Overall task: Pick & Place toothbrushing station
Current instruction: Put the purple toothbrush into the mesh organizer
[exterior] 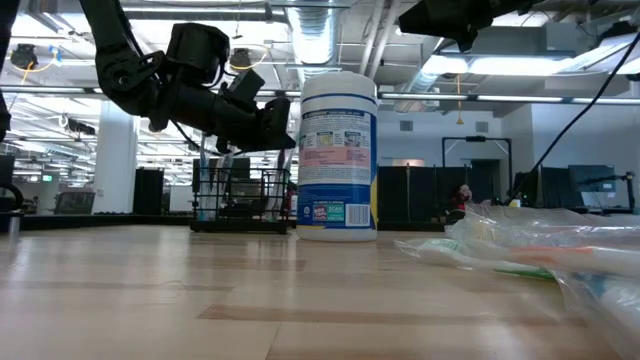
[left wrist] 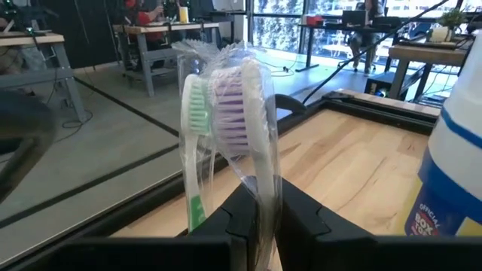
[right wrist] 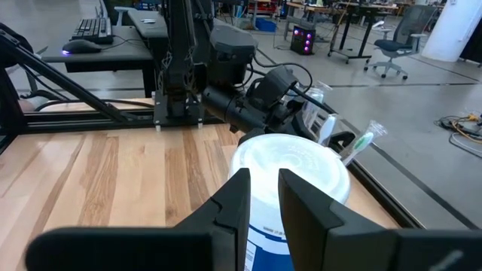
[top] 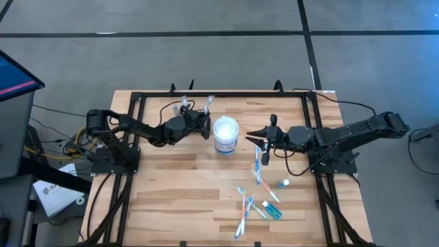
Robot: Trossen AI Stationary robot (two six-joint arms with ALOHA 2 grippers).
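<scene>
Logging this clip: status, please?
Left gripper shut on wrapped toothbrushes above black wire rack. Right gripper empty, hovering at white tub. More toothbrushes loose on table.

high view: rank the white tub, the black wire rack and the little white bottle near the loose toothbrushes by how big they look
1. White tub, widest footprint.
2. Black wire rack, though the left gripper covers much of it, so its place against the tub is unsure.
3. Little white bottle, clearly smallest.

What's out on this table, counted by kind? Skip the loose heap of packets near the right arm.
Robot arms: 2
White tub: 1
Black wire rack: 1
Wrapped toothbrush pack, gripped in the left end effector: 1
Total: more than 5, with the little bottles. The loose packets overlap too much to count.
</scene>
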